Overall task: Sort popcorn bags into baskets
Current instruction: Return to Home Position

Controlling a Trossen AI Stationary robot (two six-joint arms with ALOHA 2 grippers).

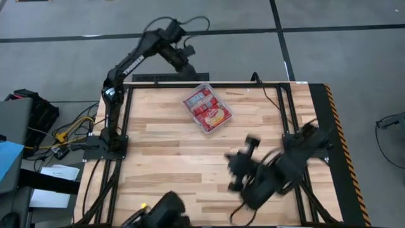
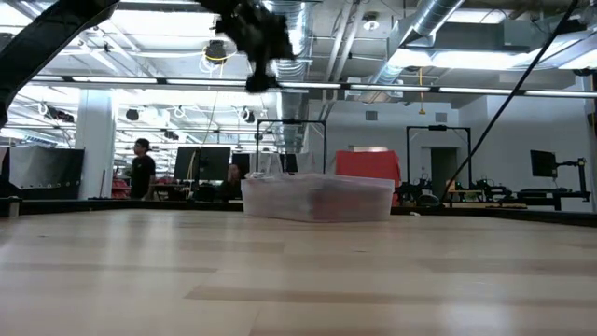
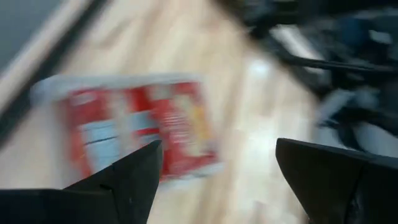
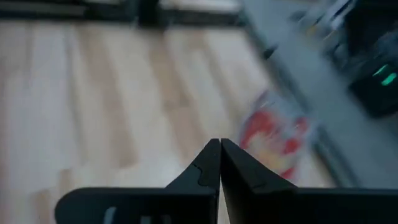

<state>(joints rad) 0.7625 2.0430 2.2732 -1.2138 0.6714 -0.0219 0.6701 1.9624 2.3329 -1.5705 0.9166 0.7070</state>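
Note:
A clear plastic tub (image 1: 207,108) sits on the wooden table near its far edge, holding red popcorn bags (image 1: 211,115) with white label panels; the tub shows too in the low view (image 2: 317,197), the left wrist view (image 3: 134,127) and the right wrist view (image 4: 273,140). My left gripper (image 1: 183,60) hangs high beyond the table's far edge, above and behind the tub, open and empty (image 3: 214,165). My right gripper (image 1: 243,161) is over the table's near right part, shut and empty (image 4: 220,149).
Bare wood lies all around the tub (image 1: 183,158). A black frame edges the table (image 1: 285,101). Cables and boxes lie on the floor to the left (image 1: 38,126). Beyond the table, people stand far off in the room (image 2: 142,168).

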